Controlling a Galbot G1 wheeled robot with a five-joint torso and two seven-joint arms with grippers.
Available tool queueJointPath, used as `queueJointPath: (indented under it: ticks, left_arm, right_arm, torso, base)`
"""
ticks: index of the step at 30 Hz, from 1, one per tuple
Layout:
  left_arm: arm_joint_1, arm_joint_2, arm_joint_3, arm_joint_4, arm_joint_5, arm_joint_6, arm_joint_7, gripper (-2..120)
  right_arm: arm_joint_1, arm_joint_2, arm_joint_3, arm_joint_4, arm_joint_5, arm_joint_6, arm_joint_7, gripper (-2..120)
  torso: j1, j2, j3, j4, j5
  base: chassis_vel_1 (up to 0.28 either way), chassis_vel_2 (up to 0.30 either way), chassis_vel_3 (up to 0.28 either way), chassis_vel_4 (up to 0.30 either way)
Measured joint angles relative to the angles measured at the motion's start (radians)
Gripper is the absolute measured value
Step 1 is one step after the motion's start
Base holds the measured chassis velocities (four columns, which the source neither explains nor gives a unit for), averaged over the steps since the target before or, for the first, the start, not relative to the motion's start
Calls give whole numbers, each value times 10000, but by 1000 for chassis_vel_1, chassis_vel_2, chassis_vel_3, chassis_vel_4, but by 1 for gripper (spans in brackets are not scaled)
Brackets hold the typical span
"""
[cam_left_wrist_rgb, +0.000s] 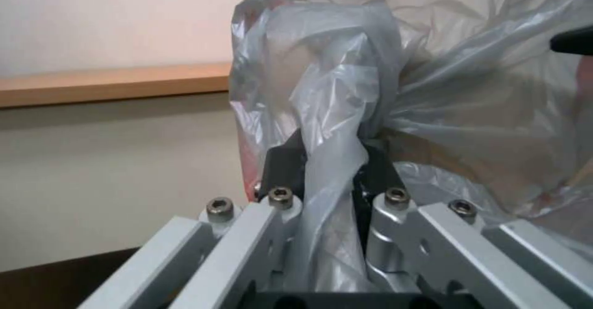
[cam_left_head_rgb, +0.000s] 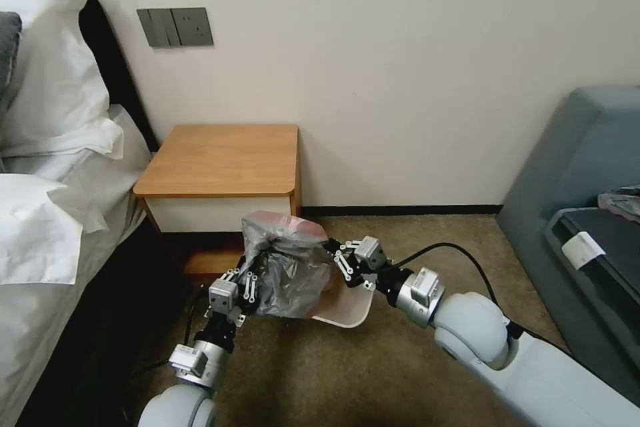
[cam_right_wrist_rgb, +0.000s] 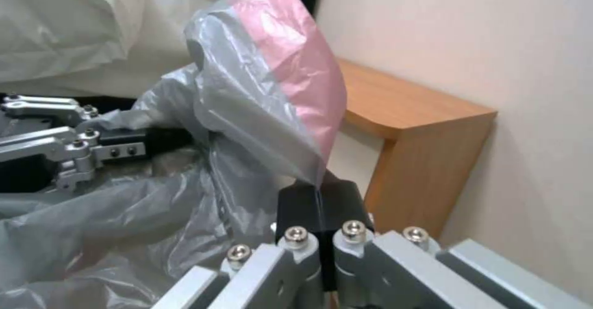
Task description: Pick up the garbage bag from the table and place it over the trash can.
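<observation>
**Bag held between both grippers above the bin**

While the garbage bag (cam_left_head_rgb: 287,273) hangs bunched over the trash can (cam_left_head_rgb: 347,312) in the head view, the left gripper (cam_left_head_rgb: 252,290) and right gripper (cam_left_head_rgb: 337,260) flank it. The table (cam_left_head_rgb: 223,160) stands just behind, a bed (cam_left_head_rgb: 53,213) to the left and a grey sofa (cam_left_head_rgb: 580,213) to the right, with carpet (cam_left_head_rgb: 400,360) open between.

Left wrist view: black fingers (cam_left_wrist_rgb: 281,170) clamp a twisted fold of bag.

Right wrist view: pads (cam_right_wrist_rgb: 303,207) pinch shut on the bag's pink edge (cam_right_wrist_rgb: 296,72), near the table's corner.
</observation>
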Motion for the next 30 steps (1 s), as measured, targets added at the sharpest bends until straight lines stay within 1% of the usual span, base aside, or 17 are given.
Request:
queueJointPath:
  ticks: [1,6,9,10,13,14,17,18,20,21,23,26,28,29,30]
  left_arm:
    - [0,0,0,0,0,0,0,7]
    - [-12,1,-28,22,242,-294,135,7]
    - [-33,-6,-129,95,465,-851,466,7]
    - [-33,-6,-129,95,465,-851,466,7]
    - [-45,-39,-216,232,797,-1514,766,7]
    - [-45,-39,-216,232,797,-1514,766,7]
    - [-50,-64,-234,255,854,-1871,809,7]
    - [-50,-64,-234,255,854,-1871,809,7]
    - [-58,-66,-259,255,851,-2003,808,7]
    - [-58,-66,-259,255,851,-2003,808,7]
    - [-68,-61,-270,253,806,-2043,779,7]
    - [-72,-73,-267,253,748,-2047,722,7]
    - [-64,-96,-223,236,653,-1931,502,7]
    - [-64,-96,-223,236,653,-1931,502,7]
    - [-50,-112,-186,202,590,-1714,266,7]
  right_arm:
    - [0,0,0,0,0,0,0,0]
    - [-29,201,-122,0,-259,-200,696,0]
    - [118,221,-174,13,-295,-509,1337,0]
    - [118,221,-174,13,-295,-509,1337,0]
    - [232,200,-233,31,-289,-932,1883,0]
    - [232,200,-233,31,-289,-932,1883,0]
    - [200,12,-173,122,-298,-1386,2088,0]
    - [200,12,-173,122,-298,-1386,2088,0]
    - [155,-290,-29,244,-299,-1753,2150,0]
    - [155,-290,-29,244,-299,-1753,2150,0]
    - [142,-576,73,352,-246,-1963,2160,0]
    - [96,-755,168,434,-191,-2066,2161,0]
    - [-84,-861,361,508,-190,-2075,2172,0]
    - [-84,-861,361,508,-190,-2075,2172,0]
    - [-288,-867,541,596,-235,-2025,2227,0]
  torso:
    - [0,0,0,0,0]
    - [0,0,0,0,0]
    - [0,0,0,0,0]
    - [0,0,0,0,0]
    - [0,0,0,1,0]
    - [0,0,0,1,0]
    - [0,0,0,1,1]
    - [0,0,0,1,1]
    - [0,0,0,0,0]
    - [0,0,0,0,0]
    - [0,0,0,0,1]
    - [0,0,0,0,1]
    - [0,0,0,1,1]
    - [0,0,0,1,1]
    - [0,0,0,2,2]
  base:
    - [0,0,0,0]
    - [0,0,0,0]
    - [0,0,0,0]
    - [0,0,0,0]
    - [0,0,0,0]
    - [0,0,0,0]
    - [0,0,0,0]
    - [0,0,0,0]
    - [0,0,0,0]
    - [0,0,0,0]
    - [0,0,0,0]
    - [0,0,0,0]
    - [0,0,0,0]
    - [0,0,0,0]
    - [0,0,0,0]
